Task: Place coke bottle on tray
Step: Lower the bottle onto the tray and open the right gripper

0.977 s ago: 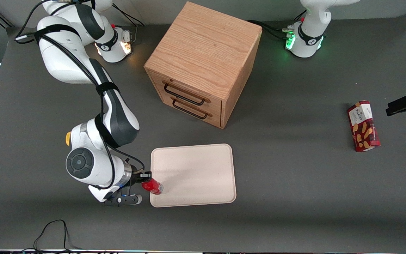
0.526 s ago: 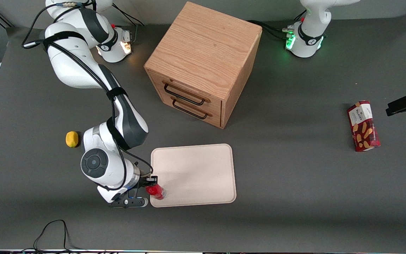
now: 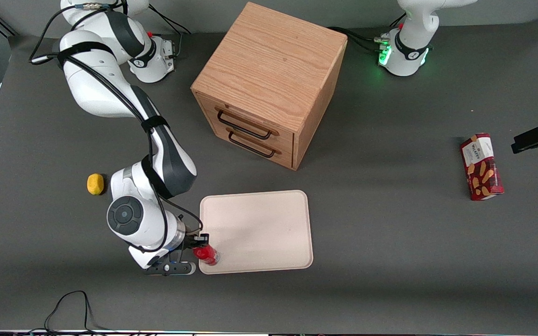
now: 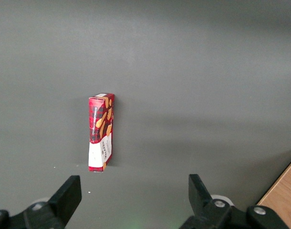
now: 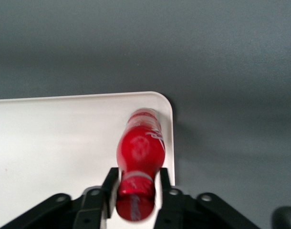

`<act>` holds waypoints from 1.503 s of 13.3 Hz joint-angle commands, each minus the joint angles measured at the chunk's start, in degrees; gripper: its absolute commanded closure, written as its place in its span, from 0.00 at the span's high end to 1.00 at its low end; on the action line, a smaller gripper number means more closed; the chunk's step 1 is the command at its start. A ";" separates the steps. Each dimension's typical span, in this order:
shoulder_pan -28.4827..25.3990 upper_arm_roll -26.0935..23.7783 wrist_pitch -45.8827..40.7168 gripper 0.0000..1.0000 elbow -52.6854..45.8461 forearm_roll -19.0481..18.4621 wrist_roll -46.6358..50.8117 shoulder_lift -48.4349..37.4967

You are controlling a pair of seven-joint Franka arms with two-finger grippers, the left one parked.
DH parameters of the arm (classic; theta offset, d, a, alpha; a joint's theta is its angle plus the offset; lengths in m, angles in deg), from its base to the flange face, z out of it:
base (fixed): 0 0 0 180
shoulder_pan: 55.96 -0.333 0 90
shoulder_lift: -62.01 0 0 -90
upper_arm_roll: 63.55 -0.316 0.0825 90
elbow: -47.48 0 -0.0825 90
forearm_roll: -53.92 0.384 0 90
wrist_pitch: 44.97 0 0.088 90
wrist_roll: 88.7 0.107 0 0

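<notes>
An oak two-drawer cabinet [image 3: 269, 84] stands on the grey counter [image 3: 390, 242], farther from the front camera than the tray [image 3: 259, 228] and apart from it. A small yellow ball [image 3: 95, 184] lies beside the working arm's wrist housing. A red biscuit box [image 3: 481, 166] lies well apart, toward the parked arm's end of the counter. Nothing else rests on the tray.

The end effector [image 3: 200, 246] sits at the tray corner nearest the front camera on the working arm's end. Its fingers [image 5: 109, 188] are opening around the neck of the coke bottle [image 3: 206, 253], just below the cap. The bottle body is over the tray surface, just inside the rim at that corner.

The right wrist view shows the fingers around the bottle neck [image 5: 140, 152] and the rounded tray corner [image 5: 162, 102]; the front view shows only a red shape there. The left wrist view shows the biscuit box [image 4: 101, 132] and a corner of the cabinet
</notes>
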 commanded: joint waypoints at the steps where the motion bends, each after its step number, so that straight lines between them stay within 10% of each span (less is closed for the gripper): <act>1: -0.40 0.14 0.64 1.00 -1.85 -0.95 3.16 1.04; 14: 0.91 0.15 -7.42 1.00 -0.97 -0.69 2.55 -2.64; 20: 6.18 0.32 -11.66 1.00 24.21 1.32 -7.27 -23.88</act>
